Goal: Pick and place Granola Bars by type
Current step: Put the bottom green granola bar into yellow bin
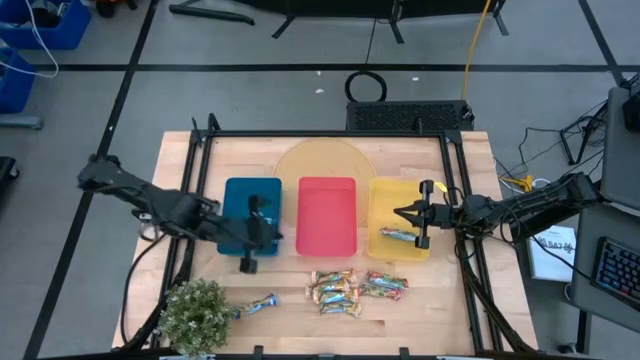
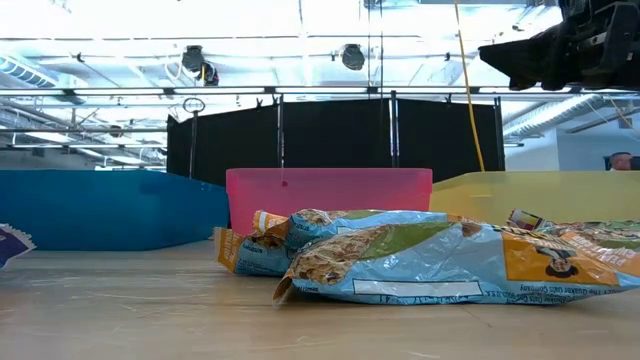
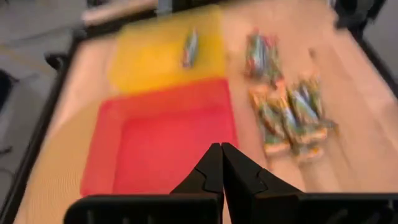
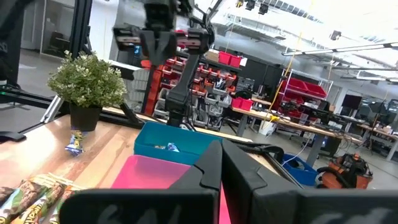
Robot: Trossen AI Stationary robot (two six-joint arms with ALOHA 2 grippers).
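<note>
Several granola bars (image 1: 345, 288) lie heaped on the wood near the table's near edge, in front of the red tray (image 1: 327, 215); the low view shows them close up (image 2: 420, 262). One blue-and-white bar (image 1: 255, 305) lies alone beside the plant. Another bar (image 1: 397, 235) rests flat in the yellow tray (image 1: 400, 200), and two in the blue tray (image 4: 177, 140). My left gripper (image 1: 262, 232) hovers shut over the blue tray's right part, holding nothing (image 3: 221, 163). My right gripper (image 1: 408, 214) hovers shut over the yellow tray, also holding nothing (image 4: 221, 158).
A small potted plant (image 1: 195, 312) stands at the table's near left corner. A round yellowish disc (image 1: 325, 160) lies behind the red tray. A black frame (image 1: 200, 150) edges the table. Bare wood shows between the trays and the bar heap.
</note>
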